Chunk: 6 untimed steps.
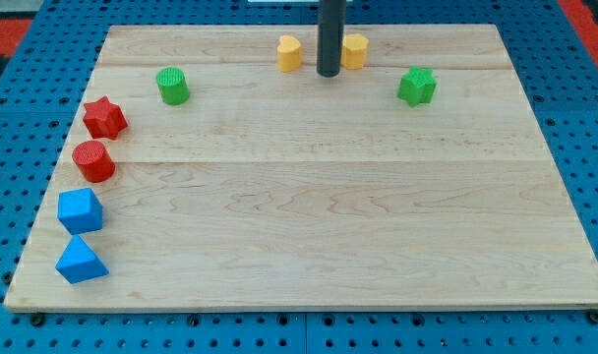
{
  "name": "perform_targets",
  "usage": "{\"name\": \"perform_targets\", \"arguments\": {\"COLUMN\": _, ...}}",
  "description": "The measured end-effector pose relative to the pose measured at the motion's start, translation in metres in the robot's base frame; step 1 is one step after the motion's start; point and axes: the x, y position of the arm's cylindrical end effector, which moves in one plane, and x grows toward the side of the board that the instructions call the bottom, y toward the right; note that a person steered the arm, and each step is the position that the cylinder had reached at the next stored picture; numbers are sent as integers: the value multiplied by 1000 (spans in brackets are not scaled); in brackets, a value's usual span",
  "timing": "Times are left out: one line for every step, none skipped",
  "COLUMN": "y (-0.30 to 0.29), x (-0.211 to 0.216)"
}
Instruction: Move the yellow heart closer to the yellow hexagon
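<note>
The pale wooden desk [309, 216] lay on blue pegboard. My tip [328, 74] (a bare rod, no hand) stood between the yellow plastic heart [290, 52] and yellow plastic hexagon [355, 49]; a sideways sweep risked parting them.

rod: upright, dark | my tip [328, 74]: down at the board's top

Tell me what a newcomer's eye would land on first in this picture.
First comes the dark rod at the view's top, my tip resting on the pale wooden board between the yellow heart block and the yellow hexagon block. Next, the view's left edge: a red star block, a red cylinder block and two blue blocks.
</note>
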Motion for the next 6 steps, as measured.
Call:
{"name": "perform_targets", "arguments": {"y": -96, "x": -2}}
{"name": "perform_targets", "arguments": {"y": -95, "x": -35}}
{"name": "perform_targets", "arguments": {"y": -56, "x": -50}}
{"name": "perform_targets", "arguments": {"y": -15, "x": -49}}
{"name": "perform_targets", "arguments": {"y": -13, "x": -22}}
{"name": "perform_targets", "arguments": {"y": -4, "x": 3}}
